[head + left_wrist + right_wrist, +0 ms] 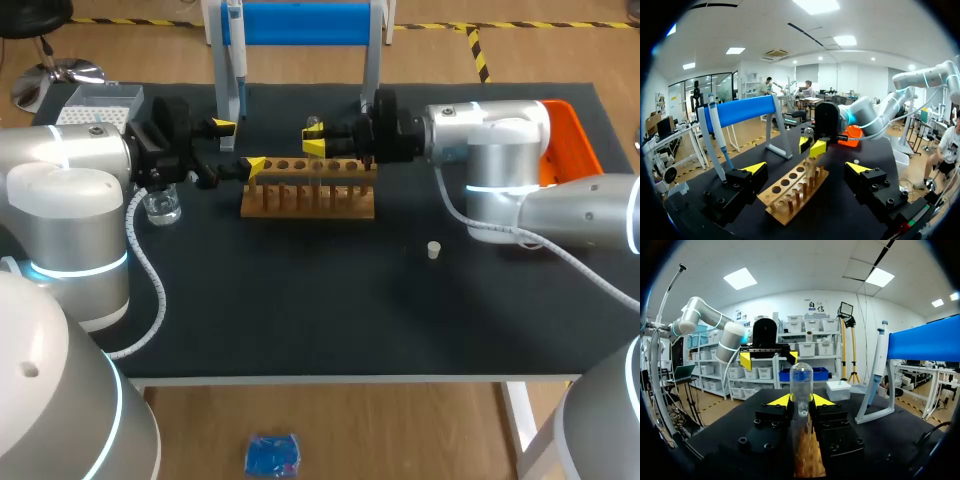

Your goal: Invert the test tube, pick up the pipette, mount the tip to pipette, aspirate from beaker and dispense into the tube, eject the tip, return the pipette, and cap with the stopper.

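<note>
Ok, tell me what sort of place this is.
Most likely a chemistry-style lab bench set up for robot arms: a wooden test tube rack on the black table, a pipette hanging on a blue stand, a glass beaker, and a test tube in the right gripper.

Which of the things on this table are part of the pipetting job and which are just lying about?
Job: test tube in right claw, pipette, tip box, beaker, stopper.
Lying about or mere holders: wooden rack, blue stand, orange tray.
</note>
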Robot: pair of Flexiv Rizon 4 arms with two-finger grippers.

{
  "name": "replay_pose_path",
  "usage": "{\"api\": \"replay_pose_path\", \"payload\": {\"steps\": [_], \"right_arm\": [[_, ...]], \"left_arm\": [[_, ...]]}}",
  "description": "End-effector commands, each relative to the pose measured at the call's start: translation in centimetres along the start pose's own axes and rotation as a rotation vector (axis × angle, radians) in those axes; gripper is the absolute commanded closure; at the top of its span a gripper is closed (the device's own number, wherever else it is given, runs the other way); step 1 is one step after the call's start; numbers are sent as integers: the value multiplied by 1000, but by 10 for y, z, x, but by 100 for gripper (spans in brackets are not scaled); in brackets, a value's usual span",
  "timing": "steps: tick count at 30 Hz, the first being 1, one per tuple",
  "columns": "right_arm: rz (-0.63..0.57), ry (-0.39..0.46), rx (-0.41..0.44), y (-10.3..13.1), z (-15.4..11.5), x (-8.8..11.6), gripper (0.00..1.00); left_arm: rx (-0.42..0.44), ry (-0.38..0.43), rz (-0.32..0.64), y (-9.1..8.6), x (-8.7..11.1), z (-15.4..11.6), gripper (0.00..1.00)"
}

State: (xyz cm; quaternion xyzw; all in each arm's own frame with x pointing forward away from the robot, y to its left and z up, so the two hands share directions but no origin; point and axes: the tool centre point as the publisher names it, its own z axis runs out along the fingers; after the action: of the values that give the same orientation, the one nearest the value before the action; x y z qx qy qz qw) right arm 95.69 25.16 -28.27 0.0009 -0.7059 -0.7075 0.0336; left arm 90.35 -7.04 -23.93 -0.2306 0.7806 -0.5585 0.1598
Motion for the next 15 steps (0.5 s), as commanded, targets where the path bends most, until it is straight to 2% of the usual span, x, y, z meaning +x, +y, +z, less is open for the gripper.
{"api": "replay_pose_path", "payload": {"steps": [1, 15], "right_arm": [[-1, -2, 2, 3, -2, 2, 100], [-2, -9, -19, 15, -4, 4, 100]], "left_arm": [[7, -5, 2, 2, 1, 1, 0], [7, -5, 2, 2, 1, 1, 0]]}}
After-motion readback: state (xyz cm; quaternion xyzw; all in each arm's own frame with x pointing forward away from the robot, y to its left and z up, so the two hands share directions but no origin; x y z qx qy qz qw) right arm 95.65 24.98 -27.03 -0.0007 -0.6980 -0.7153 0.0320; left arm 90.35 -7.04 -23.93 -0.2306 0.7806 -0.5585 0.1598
